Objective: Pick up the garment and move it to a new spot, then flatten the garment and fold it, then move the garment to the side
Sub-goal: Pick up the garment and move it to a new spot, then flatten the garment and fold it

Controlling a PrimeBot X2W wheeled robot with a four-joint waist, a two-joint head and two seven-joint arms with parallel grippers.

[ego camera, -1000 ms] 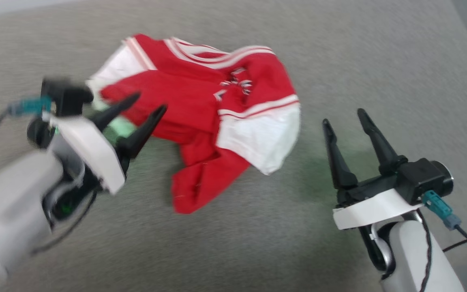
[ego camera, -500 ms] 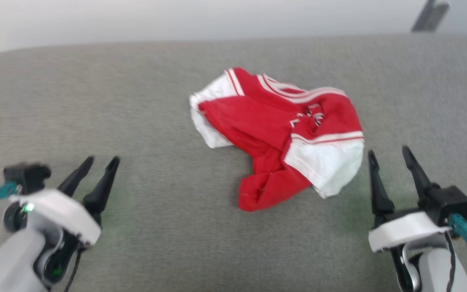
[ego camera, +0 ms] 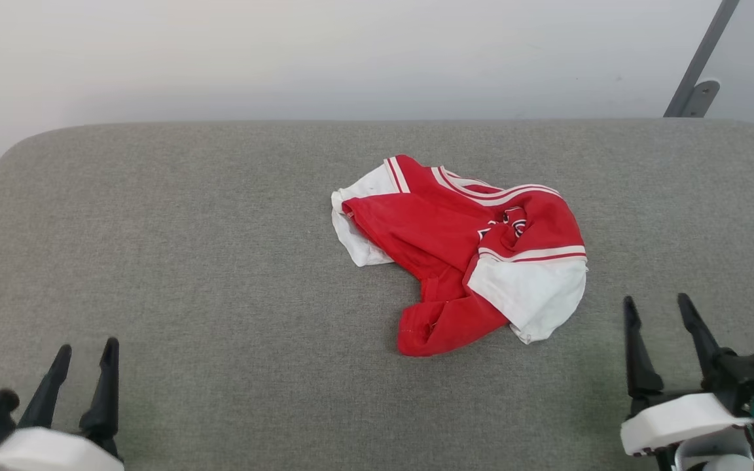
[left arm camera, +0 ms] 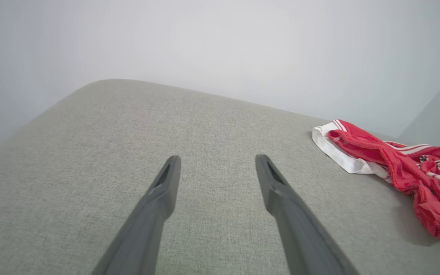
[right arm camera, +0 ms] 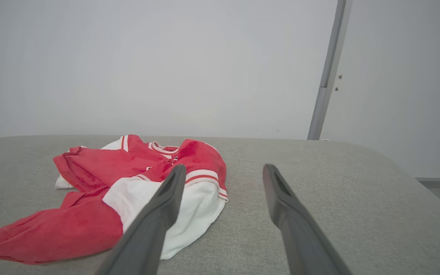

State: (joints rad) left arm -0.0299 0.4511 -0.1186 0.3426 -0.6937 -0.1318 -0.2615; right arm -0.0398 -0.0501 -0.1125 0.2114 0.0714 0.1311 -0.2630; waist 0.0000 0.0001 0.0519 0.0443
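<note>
The garment [ego camera: 462, 252], a red shirt with white sleeves and striped trim, lies crumpled in a heap on the grey padded surface [ego camera: 220, 261], a little right of centre. It also lies at the far right of the left wrist view [left arm camera: 403, 168] and at the left of the right wrist view [right arm camera: 128, 187]. My left gripper [ego camera: 86, 360] stands open at the lower left, well away from the cloth, nothing between its fingers. My right gripper [ego camera: 657, 311] stands open at the lower right, just right of the white sleeve and apart from it.
A pale wall runs behind the padded surface's rounded far edge. A grey metal post [ego camera: 698, 65] leans at the back right, seen too in the right wrist view [right arm camera: 325, 76]. Bare grey fabric stretches left of the shirt.
The head camera has tilted up, so the whole scene shifted. Both grippers have drawn back from the shirt, the left one farthest, down to the lower left corner. The shirt lies as before.
</note>
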